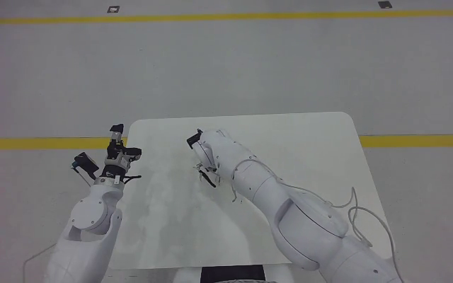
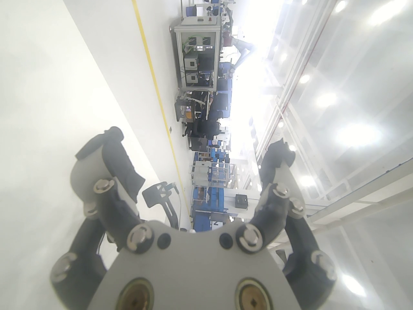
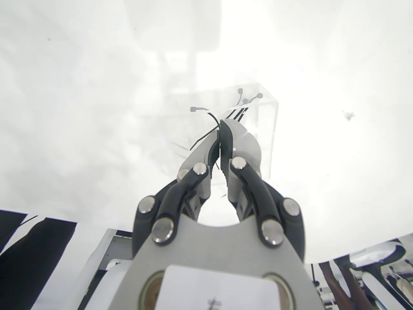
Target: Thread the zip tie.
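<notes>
Some print is sitting on the pale plate (image 3: pixel 213 292) behind the right gripper (image 3: pixel 220 129), and it is too small to read. That gripper is hanging over the middle of the white table (image 1: pixel 297 141) with its fingers (image 3: pixel 206 149) pressed fully together, pinching a thin black zip tie (image 3: pixel 203 138) right at their tips. The tie is lying across the fingers rather than along them. One straight stretch is slanting out sideways from between the pads and back toward the wrist. The other part is curling over the fingertips and bending away toward a clear box (image 3: pixel 274 120). Which end is carrying the head cannot be told. The box is standing on the table just beyond the fingertips, and several spare ties (image 3: pixel 243 103) are leaning inside it, their long axes running roughly in line with the fingers and their small heads pointing away from the gripper. The left gripper (image 2: pixel 193 153) is hovering by the table's rounded left edge, well apart from the tie, its jaws spread wide and holding nothing.
</notes>
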You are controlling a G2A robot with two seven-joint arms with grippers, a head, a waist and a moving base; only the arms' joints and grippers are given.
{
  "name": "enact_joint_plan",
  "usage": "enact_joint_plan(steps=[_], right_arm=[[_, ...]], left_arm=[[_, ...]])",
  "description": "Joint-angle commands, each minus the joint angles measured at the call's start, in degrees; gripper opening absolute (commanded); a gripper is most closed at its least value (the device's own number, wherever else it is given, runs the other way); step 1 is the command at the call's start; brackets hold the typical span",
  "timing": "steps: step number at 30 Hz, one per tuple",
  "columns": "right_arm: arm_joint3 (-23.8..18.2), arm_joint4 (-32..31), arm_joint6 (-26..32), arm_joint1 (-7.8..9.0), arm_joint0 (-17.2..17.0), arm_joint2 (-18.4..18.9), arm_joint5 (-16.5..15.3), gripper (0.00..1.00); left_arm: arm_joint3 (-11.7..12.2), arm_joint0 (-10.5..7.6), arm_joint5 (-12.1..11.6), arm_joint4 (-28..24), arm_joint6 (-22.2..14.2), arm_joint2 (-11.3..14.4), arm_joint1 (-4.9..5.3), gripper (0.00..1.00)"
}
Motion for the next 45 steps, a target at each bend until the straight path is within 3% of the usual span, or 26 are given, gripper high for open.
enact_joint_plan(steps=[1,16,23,32,40,45], right_arm=[[-0.66,-0.06,0.36,0.35,-0.18,0.47,-0.11,0.0],[-7.6,-3.09,3.29,3.56,-2.87,3.81,-0.11,0.0],[-9.0,-3.7,3.45,4.13,-4.69,4.53,-0.59,0.0],[-8.11,-3.81,3.27,3.82,-5.3,4.46,-2.25,0.0],[-6.08,-3.4,2.52,2.82,-5.18,3.83,-3.6,0.13],[-4.8,-3.21,2.14,2.06,-4.75,3.37,-4.04,0.11]], left_arm=[[0.0,0.0,0.0,0.0,0.0,0.0,0.0,1.0],[0.0,0.0,0.0,0.0,0.0,0.0,0.0,1.0],[0.0,0.0,0.0,0.0,0.0,0.0,0.0,1.0],[0.0,0.0,0.0,0.0,0.0,0.0,0.0,1.0],[0.0,0.0,0.0,0.0,0.0,0.0,0.0,1.0],[0.0,0.0,0.0,0.0,0.0,0.0,0.0,1.0]])
